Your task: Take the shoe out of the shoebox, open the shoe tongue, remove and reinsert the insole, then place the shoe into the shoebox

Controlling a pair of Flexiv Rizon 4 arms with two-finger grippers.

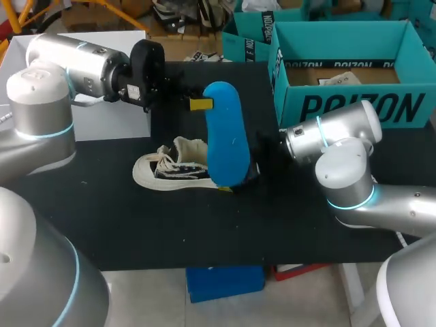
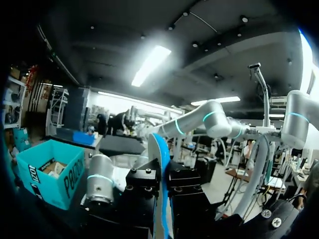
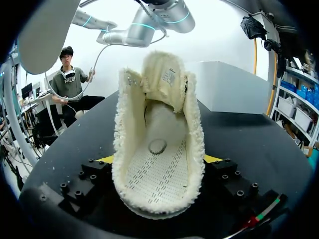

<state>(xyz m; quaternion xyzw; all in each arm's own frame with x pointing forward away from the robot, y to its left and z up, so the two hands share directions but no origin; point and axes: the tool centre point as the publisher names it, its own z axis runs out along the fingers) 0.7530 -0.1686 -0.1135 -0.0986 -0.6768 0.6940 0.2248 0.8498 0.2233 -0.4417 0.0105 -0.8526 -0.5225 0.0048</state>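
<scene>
From the shoe (image 1: 170, 169), you have bare table (image 1: 204, 231) from 5 to 8 o'clock, but the upright insole (image 1: 225, 136) and right arm (image 1: 327, 136) block 3, the shoebox (image 1: 340, 105) stands at 2, the left arm (image 1: 82, 61) hangs across 11 to 12, and a white box (image 1: 109, 119) closes off 10.

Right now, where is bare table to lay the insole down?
Bare: the table strip along the near edge, before the shoe; and the patch by its toe, beside the white box. Crowded: between shoe heel, right hand and shoebox.
</scene>
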